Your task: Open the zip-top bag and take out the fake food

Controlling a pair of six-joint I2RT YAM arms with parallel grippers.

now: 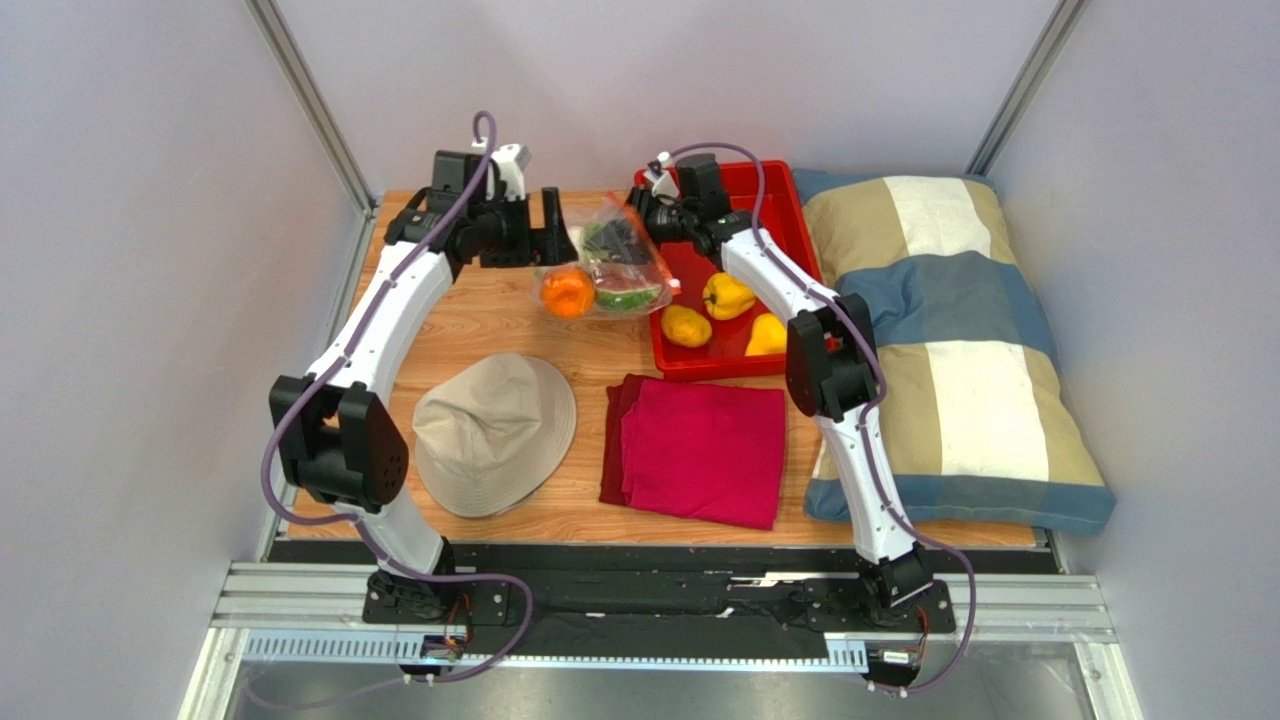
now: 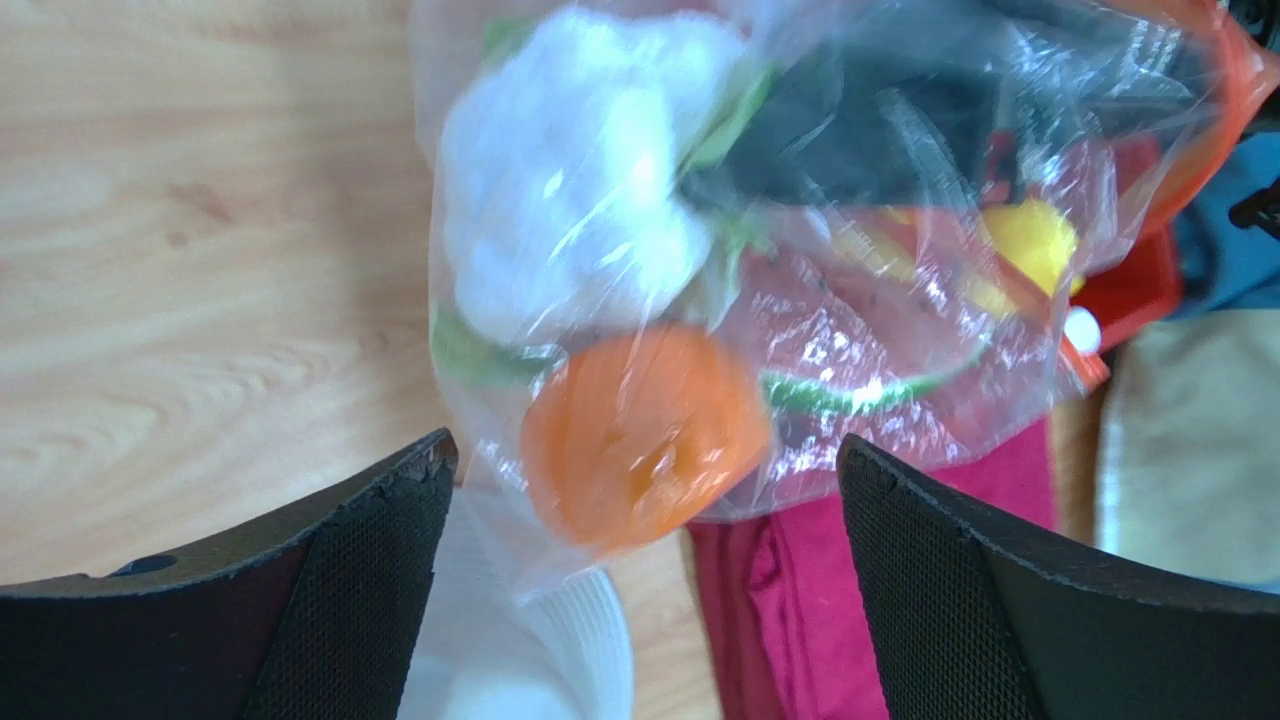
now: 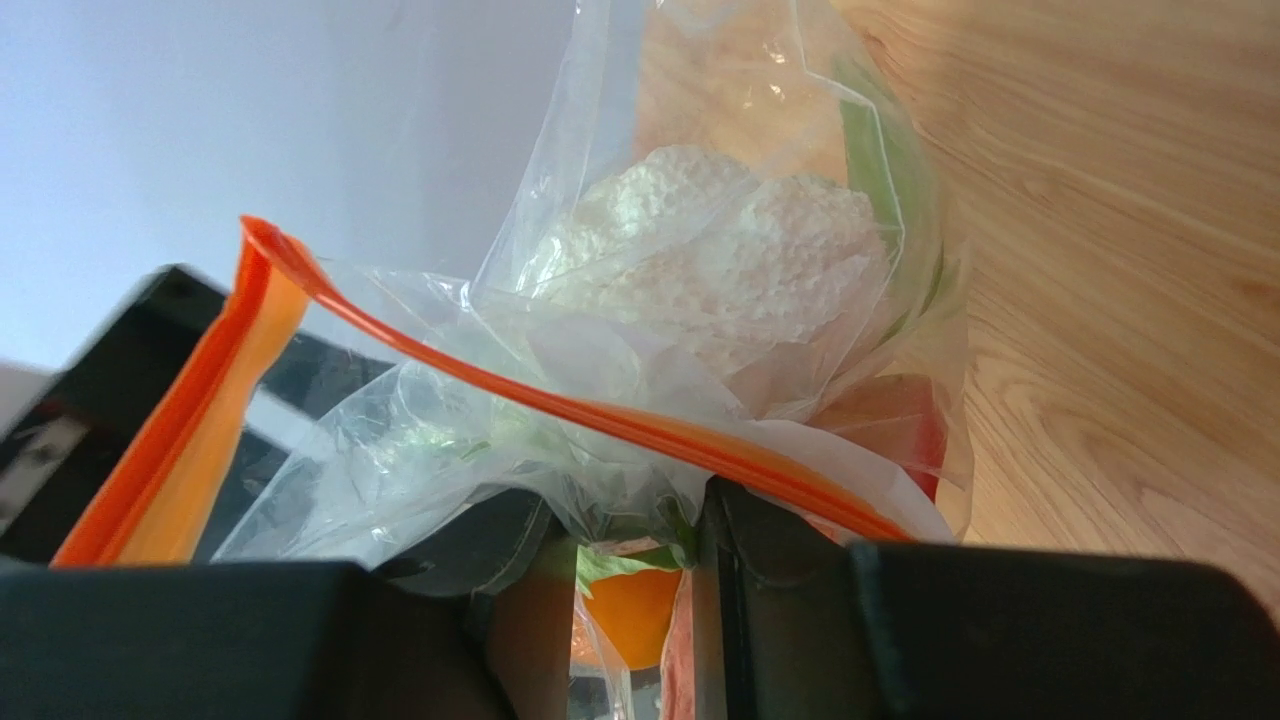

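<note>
I am watching the zip-top bag (image 1: pixel 609 263) at the table's 12 o'clock, between my two arms; whether it is resting on the wood I cannot tell. My right gripper (image 3: pixel 631 525) is pinching the clear film just under the orange-red zip strip (image 3: pixel 601 420). My left gripper (image 2: pixel 643 450) is standing wide open, gripping nothing, with the bag's belly ahead of its pads. Fake food is showing inside: an orange (image 2: pixel 646 435) and a white cauliflower (image 2: pixel 564 180). Three yellow pieces (image 1: pixel 729 296) are lying in the red tray (image 1: pixel 759 188) at 1 o'clock. I am judging the film thin, slippery and floppy, the load light but sagging, so I am favouring the film by the stiffer zip strip for the hold, with my right gripper only
</note>
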